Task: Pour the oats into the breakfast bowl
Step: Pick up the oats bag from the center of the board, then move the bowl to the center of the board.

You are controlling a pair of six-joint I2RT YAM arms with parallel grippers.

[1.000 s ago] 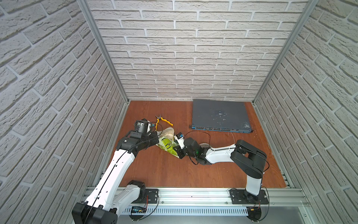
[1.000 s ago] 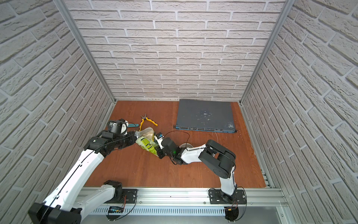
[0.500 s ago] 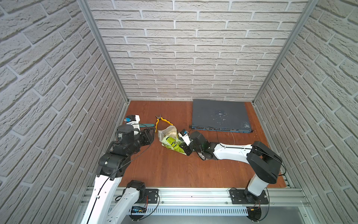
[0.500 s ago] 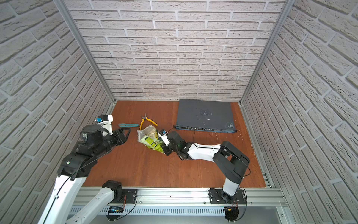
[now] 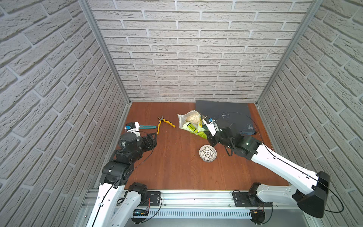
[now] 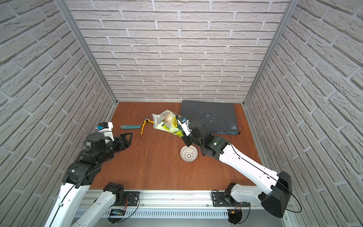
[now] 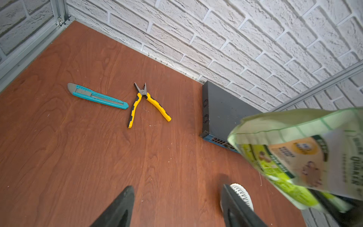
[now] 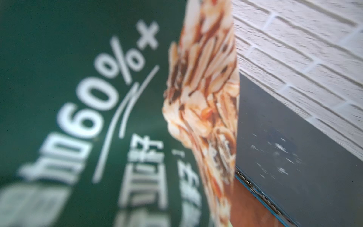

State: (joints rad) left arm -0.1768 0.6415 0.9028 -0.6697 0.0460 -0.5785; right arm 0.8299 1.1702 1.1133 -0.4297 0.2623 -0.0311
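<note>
Left end effector (image 7: pixel 176 194) released; right end effector (image 5: pixel 208 136) clamped on the pouch (image 5: pixel 191 125).
Left: fingers (image 7: pixel 119 208) spread wide with nothing between them, above bare desk (image 5: pixel 172 161), well left of the breakfast bowl (image 5: pixel 207 153). Utility knife (image 7: pixel 97 96) and pliers (image 7: pixel 145 102) lie behind and left of the bowl, untouched. Pouch is tilted in the air just behind the bowl, mouth open, oats (image 5: pixel 191 118) inside. Right: grasps the pouch's lower end, high above the desk. Bowl sits on the desk.
</note>
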